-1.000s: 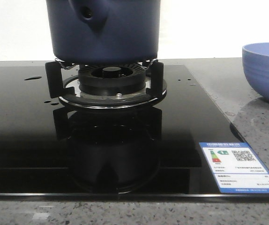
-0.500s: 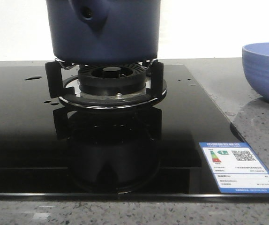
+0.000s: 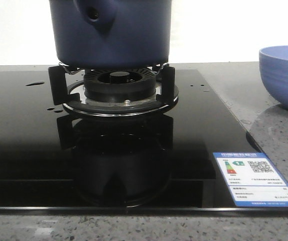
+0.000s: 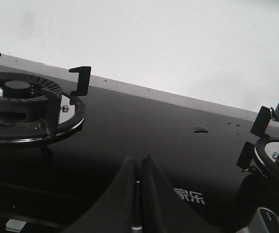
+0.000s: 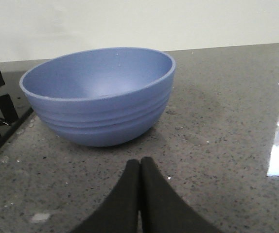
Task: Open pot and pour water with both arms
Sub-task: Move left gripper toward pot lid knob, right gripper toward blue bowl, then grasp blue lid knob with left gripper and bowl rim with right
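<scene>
dark navy-blue round matte pot (image 3: 111,32) is sitting on the black burner (image 3: 118,83); left gripper (image 4: 138,182) and right gripper (image 5: 140,187) are pressed together, empty; careless reaching risks tipping it.

Light-blue ribbed bowl (image 5: 99,95) on speckled grey counter (image 5: 217,145); glossy black hob (image 3: 23,145) with energy label (image 3: 254,179)

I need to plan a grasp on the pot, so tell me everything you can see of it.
The pot is large, round and dark navy, with straight matte sides. A triangular bracket with a round hole sticks out of its side toward the camera. It stands upright on the black prongs of the burner grate, over the burner. Its top is cut off in the front view, so any lid or rim is unseen. No gripper touches it.
</scene>
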You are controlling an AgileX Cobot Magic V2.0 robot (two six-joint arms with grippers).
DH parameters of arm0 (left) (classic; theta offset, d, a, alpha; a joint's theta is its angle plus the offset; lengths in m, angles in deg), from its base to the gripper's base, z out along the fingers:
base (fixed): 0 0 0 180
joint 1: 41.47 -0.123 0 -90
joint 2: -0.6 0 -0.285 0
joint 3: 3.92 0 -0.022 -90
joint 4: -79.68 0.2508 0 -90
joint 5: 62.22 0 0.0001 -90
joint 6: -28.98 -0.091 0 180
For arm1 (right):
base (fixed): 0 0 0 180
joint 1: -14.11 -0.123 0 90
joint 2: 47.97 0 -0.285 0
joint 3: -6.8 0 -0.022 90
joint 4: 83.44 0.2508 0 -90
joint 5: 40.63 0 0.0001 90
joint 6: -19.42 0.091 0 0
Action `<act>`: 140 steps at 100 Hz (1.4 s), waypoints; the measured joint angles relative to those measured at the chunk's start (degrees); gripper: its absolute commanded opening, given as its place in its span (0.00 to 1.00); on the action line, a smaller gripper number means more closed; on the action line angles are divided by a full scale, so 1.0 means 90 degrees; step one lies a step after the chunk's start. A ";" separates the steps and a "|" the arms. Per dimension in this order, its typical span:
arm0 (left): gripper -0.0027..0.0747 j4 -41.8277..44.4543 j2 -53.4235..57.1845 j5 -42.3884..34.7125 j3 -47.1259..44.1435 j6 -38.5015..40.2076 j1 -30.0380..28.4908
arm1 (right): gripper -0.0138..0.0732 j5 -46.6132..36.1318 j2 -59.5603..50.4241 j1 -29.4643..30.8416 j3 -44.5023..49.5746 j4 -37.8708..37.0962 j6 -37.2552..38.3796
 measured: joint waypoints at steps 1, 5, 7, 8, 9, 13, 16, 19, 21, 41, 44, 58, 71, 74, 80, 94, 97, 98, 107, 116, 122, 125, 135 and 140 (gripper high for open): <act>0.01 -0.0012 0.0000 -0.0016 0.0000 0.0000 0.0000 | 0.09 -0.0011 0.0000 0.0000 0.0000 0.0041 0.0000; 0.01 -0.0048 0.0000 -0.0037 0.0000 0.0000 0.0000 | 0.09 -0.0043 0.0000 0.0000 0.0000 0.0297 0.0000; 0.01 -0.0096 0.0000 -0.0050 0.0000 0.0000 0.0000 | 0.09 -0.0061 0.0000 0.0000 0.0000 0.0436 0.0000; 0.01 -0.0112 0.0000 -0.0047 0.0000 0.0000 0.0000 | 0.09 -0.0061 0.0000 0.0000 0.0000 0.0485 0.0000; 0.01 -0.0143 0.0000 -0.0047 0.0000 0.0000 0.0000 | 0.09 -0.0084 0.0000 0.0000 0.0000 0.0584 0.0000; 0.01 -0.0295 0.0000 -0.0052 0.0000 0.0000 0.0000 | 0.09 -0.0134 0.0000 0.0000 0.0000 0.0857 0.0000; 0.01 -0.0425 0.0000 -0.0052 0.0000 0.0000 0.0000 | 0.09 -0.0187 0.0000 0.0000 0.0000 0.1183 0.0000; 0.01 -0.0584 0.0000 -0.0052 0.0000 0.0000 0.0000 | 0.09 -0.0221 0.0000 0.0000 0.0000 0.1469 0.0000; 0.01 -0.0721 0.0000 -0.0063 0.0000 0.0000 0.0000 | 0.09 -0.0242 0.0000 0.0000 0.0000 0.1692 0.0000; 0.01 -0.2421 0.0000 -0.0194 0.0000 0.0000 0.0000 | 0.10 -0.0236 0.0000 0.0000 -0.0014 0.3311 0.0000; 0.01 -0.2529 0.0000 -0.0194 0.0024 0.0000 0.0000 | 0.10 -0.0157 0.0000 0.0000 -0.0025 0.3366 0.0000; 0.01 -0.2405 0.0000 0.0409 0.0618 -0.0071 0.0000 | 0.10 0.0525 0.0000 0.0000 -0.0561 0.3254 -0.0027; 0.01 -0.2104 -0.0250 0.1183 0.1804 -0.0658 0.0000 | 0.10 0.1133 0.0188 0.0000 -0.1537 0.2643 -0.0053; 0.01 -0.2076 -0.0381 0.1438 0.2144 -0.0858 0.0000 | 0.10 0.1366 0.0318 0.0000 -0.1824 0.2423 -0.0069; 0.01 -0.2062 -0.0711 0.1864 0.2647 -0.1134 0.0000 | 0.10 0.1769 0.0627 0.0000 -0.2256 0.2096 -0.0182; 0.01 -0.2101 -0.1400 0.2826 0.3515 -0.1644 0.0000 | 0.10 0.2561 0.1468 0.0000 -0.3052 0.1738 -0.0879; 0.01 -0.2179 -0.1508 0.3006 0.3642 -0.1793 0.0000 | 0.10 0.2667 0.1653 0.0000 -0.3200 0.1724 -0.1010; 0.01 -0.2197 -0.1533 0.3038 0.3663 -0.1828 0.0000 | 0.10 0.2713 0.1688 0.0000 -0.3227 0.1711 -0.1074; 0.04 -0.2634 -0.1792 0.3322 0.3848 -0.2400 0.0053 | 0.12 0.2970 0.2075 0.0000 -0.3530 0.1715 -0.1480; 0.17 -0.3337 -0.1978 0.3370 0.3903 -0.3131 0.0286 | 0.25 0.3060 0.2311 -0.0054 -0.3745 0.1871 -0.1900; 0.30 -0.3710 -0.2114 0.3381 0.3937 -0.3566 0.0472 | 0.40 0.3060 0.2418 -0.0139 -0.3838 0.1960 -0.2074; 0.39 -0.3898 -0.2174 0.3381 0.3965 -0.3782 0.0549 | 0.48 0.3060 0.2456 -0.0180 -0.3869 0.1990 -0.2111; 0.61 -0.4273 -0.2378 0.3370 0.3985 -0.4139 0.0772 | 0.68 0.3060 0.2566 -0.0261 -0.3901 0.2066 -0.2171; 0.62 -0.4438 -0.2473 0.3357 0.3985 -0.4227 0.0851 | 0.69 0.3072 0.2607 -0.0272 -0.3901 0.2095 -0.2198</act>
